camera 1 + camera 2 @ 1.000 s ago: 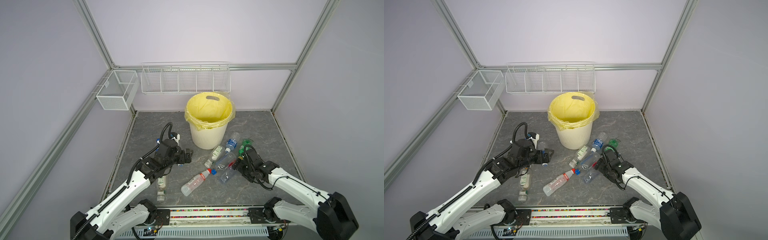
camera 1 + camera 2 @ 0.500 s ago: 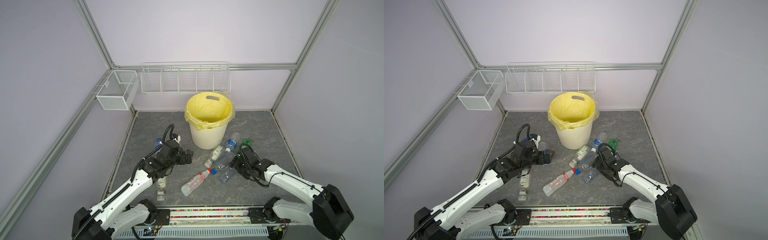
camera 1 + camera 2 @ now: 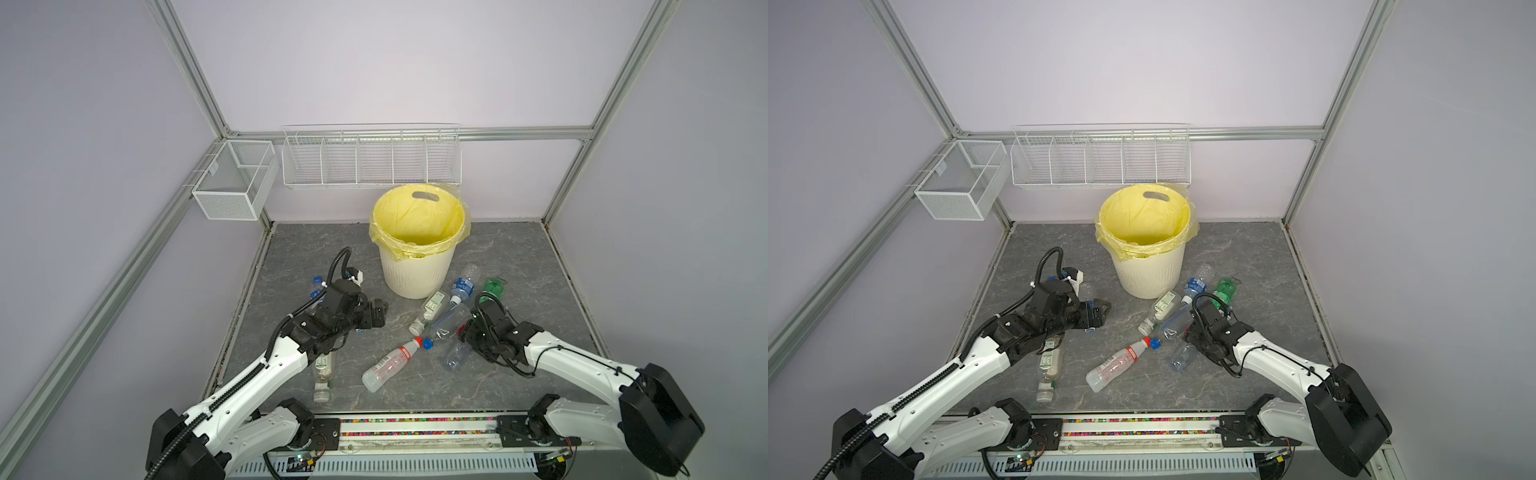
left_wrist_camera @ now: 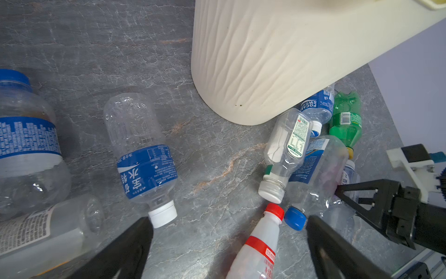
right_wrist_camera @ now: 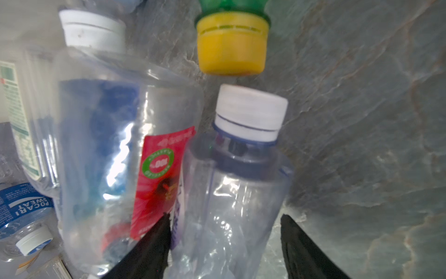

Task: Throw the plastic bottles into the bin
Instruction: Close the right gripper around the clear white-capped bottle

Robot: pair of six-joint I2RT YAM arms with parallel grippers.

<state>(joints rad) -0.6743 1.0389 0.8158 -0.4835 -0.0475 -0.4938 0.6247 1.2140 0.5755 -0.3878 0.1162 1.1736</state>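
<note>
Right, your left arm stretches long and low toward the near-left side of the round cream-white ribbed plastic bin (image 3: pixel 415 278). The left gripper (image 4: pixel 229 221) hangs above the grey, marble-veined tabletop (image 3: pixel 519 257) with its claw spread wide and nothing in it.

Your right arm lies low with the elbow bent, its wrist pushed into the heap of plastic bottles at the bin's near-right foot. The right gripper (image 5: pixel 224 217) straddles a thin-walled clear bottle with a ribbed white screw cap (image 5: pixel 236 193). One black finger (image 5: pixel 154 241) sits between that bottle and a larger crumpled clear bottle with a blue and red label (image 5: pixel 108 145). You cannot tell from the wrist view whether the claw is actually squeezing.

A glossy, translucent yellow bag (image 3: pixel 415 216) lines the bin and folds over its rim.

Also in the heap on the near-right side of the bin lie:
- a green bottle with a yellow cap (image 3: pixel 494 286)
- a blue-labelled clear bottle (image 3: pixel 465 284)
- a clear bottle with a green-white label (image 3: pixel 432 305)

A milky bottle with a red cap and red band (image 3: pixel 386 365) lies in front of the bin. To the bin's near left, a smooth clear bottle with a blue wrap and white cap (image 4: pixel 142 154) lies on its side. A slim clear bottle (image 3: pixel 324 370) shows partly beneath the left forearm.
</note>
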